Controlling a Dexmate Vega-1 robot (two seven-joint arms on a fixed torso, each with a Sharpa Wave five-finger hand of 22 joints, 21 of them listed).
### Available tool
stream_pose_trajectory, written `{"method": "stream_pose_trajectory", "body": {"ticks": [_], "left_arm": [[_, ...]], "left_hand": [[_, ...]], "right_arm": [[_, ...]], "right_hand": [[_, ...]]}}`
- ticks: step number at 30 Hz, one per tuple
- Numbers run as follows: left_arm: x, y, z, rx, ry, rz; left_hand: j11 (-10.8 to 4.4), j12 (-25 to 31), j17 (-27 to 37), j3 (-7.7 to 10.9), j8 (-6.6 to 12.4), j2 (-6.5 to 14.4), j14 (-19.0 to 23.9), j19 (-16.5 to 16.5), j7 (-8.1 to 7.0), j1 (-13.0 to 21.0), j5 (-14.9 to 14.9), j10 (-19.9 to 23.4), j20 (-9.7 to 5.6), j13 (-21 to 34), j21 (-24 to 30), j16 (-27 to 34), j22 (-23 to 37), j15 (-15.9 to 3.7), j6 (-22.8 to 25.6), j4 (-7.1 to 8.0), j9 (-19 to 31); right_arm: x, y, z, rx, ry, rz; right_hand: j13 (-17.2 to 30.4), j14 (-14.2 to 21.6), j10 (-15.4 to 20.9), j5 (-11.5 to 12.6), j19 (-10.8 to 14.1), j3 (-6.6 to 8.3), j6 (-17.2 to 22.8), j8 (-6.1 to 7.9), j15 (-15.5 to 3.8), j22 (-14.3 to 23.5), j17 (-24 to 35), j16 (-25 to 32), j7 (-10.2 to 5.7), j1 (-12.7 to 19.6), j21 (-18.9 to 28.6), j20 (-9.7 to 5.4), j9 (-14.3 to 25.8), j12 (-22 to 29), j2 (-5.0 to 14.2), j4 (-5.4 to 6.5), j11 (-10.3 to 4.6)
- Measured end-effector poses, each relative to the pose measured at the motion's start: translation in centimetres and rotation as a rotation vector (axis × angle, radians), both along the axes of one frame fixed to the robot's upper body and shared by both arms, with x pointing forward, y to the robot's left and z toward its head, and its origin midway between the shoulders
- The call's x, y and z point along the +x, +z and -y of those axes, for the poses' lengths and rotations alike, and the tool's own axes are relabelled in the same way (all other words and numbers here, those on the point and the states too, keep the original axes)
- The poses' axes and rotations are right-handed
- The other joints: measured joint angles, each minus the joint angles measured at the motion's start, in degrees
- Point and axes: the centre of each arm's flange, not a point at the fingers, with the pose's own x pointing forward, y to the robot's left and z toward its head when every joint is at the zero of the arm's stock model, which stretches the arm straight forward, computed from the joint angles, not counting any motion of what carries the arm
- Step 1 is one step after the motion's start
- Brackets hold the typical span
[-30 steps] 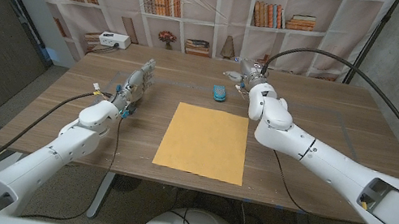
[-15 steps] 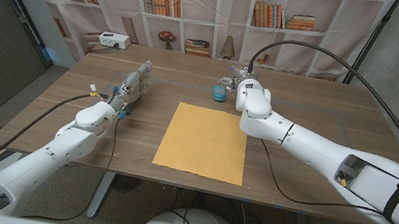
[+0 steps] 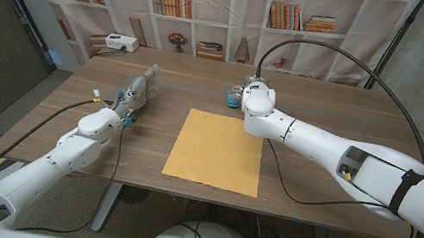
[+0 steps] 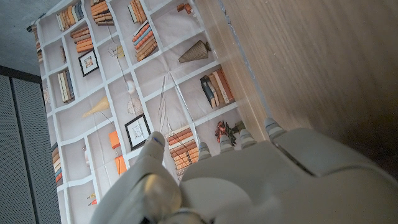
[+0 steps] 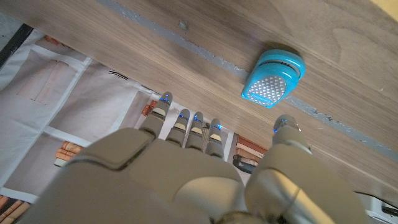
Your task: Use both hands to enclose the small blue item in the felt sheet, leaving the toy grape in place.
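R hand (image 3: 253,96) over far table area, fingers apart, empty, just beside small blue item (image 3: 234,98). Blue item on wood beyond far edge of felt sheet (image 3: 218,150), not on it. L hand (image 3: 140,89) upright near table's left side, fingers straight, empty, well apart from sheet.

The felt sheet (image 3: 217,151) is a plain mustard yellow with no pattern. The small item (image 5: 273,78) is bright turquoise blue, with a paler, dotted white panel on its face and a darker blue ridge along one end. The table (image 3: 334,123) is brown wood with streaky grain and a thin grey seam line. Both hands, right (image 3: 256,100) and left (image 3: 140,89), are grey, seemingly with tiny blue spots at the fingertips (image 5: 165,97).
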Motion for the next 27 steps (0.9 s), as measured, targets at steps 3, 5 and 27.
{"method": "stream_pose_trajectory", "body": {"ticks": [3, 5, 27], "left_arm": [[0.1, 0.1, -0.1, 0.0, 0.001, 0.001], [0.1, 0.2, -0.2, 0.0, 0.003, 0.001], [-0.2, 1.6, -0.3, 0.003, 0.017, -0.004]], "left_hand": [[0.0, 0.0, 0.0, 0.03, 0.0, 0.0, 0.0, 0.0, 0.0, 0.0, 0.0, 0.0, 0.0, 0.0, 0.0, 0.0, 0.0, 0.0, 0.0, 0.03, 0.0], [0.0, 0.0, 0.0, 0.03, 0.0, 0.0, 0.0, 0.0, 0.0, 0.0, 0.0, 0.0, 0.0, 0.0, 0.0, 0.0, 0.0, 0.0, 0.0, 0.03, 0.0], [0.51, -0.5, 0.0, 0.73, -0.23, 0.5, 0.0, 0.3, 0.53, -0.1, 0.0, -0.1, 0.31, 0.0, -0.3, -0.5, 0.3, 0.63, -0.5, -0.21, 0.0]], "right_arm": [[0.4, -0.1, -0.3, -0.007, -0.013, -0.012], [0.6, -0.2, -0.4, -0.01, -0.02, -0.019], [2.7, -1.6, -2.0, -0.072, -0.031, -0.073]], "right_hand": [[0.0, 0.5, 0.8, 0.4, 0.0, -0.3, 1.2, 0.42, -0.09, 0.0, 0.0, 0.0, -0.06, -0.5, 0.0, 0.0, 0.0, 0.2, -0.15, 0.3, 0.41], [0.0, 0.5, 1.0, 0.4, 0.0, -0.54, 1.3, 0.42, -0.09, 0.0, 0.0, 0.0, -0.21, -0.7, 0.0, 0.0, 0.0, 0.5, -0.37, 0.06, 0.2], [0.2, 0.7, 0.8, 0.8, -0.6, -1.01, 3.3, 0.86, -0.3, 0.0, -0.2, 0.0, -0.11, -1.2, -0.4, 0.0, 0.0, 0.5, -0.83, 0.06, -0.01]]}}
